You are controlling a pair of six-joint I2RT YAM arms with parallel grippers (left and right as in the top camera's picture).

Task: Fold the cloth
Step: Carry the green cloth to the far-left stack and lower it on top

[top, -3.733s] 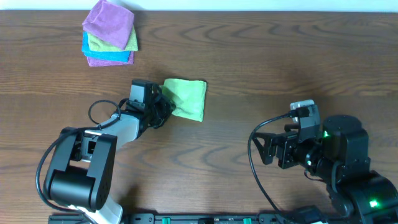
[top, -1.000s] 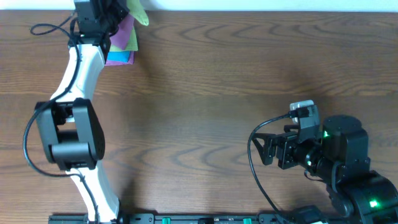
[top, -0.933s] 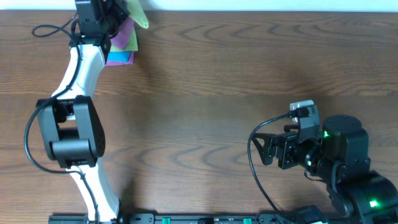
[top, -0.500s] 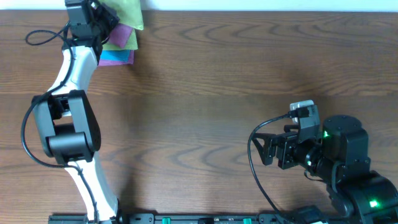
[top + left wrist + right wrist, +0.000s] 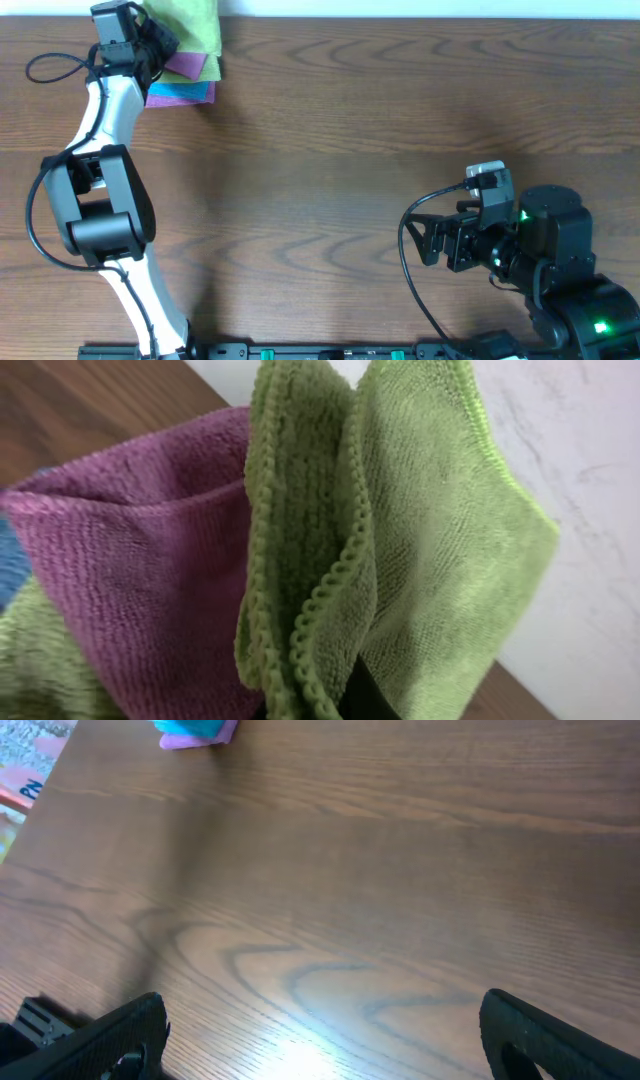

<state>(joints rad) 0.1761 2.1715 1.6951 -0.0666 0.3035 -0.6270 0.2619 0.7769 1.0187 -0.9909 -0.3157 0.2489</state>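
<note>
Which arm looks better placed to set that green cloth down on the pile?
Left. The left tool is shut on the green cloth, right at the pile in the far corner of the table. The right tool stands open and empty, far across the table.

Bright, even light falls from above in the overhead view. The brown desk (image 5: 350, 150) carries no hard shadows, only a soft dark band at 7 o'clock beside the left arm (image 5: 100, 200). Green lights glow on the right arm (image 5: 560, 240) at 4 o'clock. The right wrist view has a pale glare patch on the wood at 6 o'clock, between the dark, soft-edged fingers of the right gripper (image 5: 320, 1020). In the left wrist view the cloth (image 5: 430, 560) shows sharp fibres at centre, the purple cloth (image 5: 130, 560) looks softer at 9 o'clock, and the wood at 11 o'clock is out of focus.
</note>
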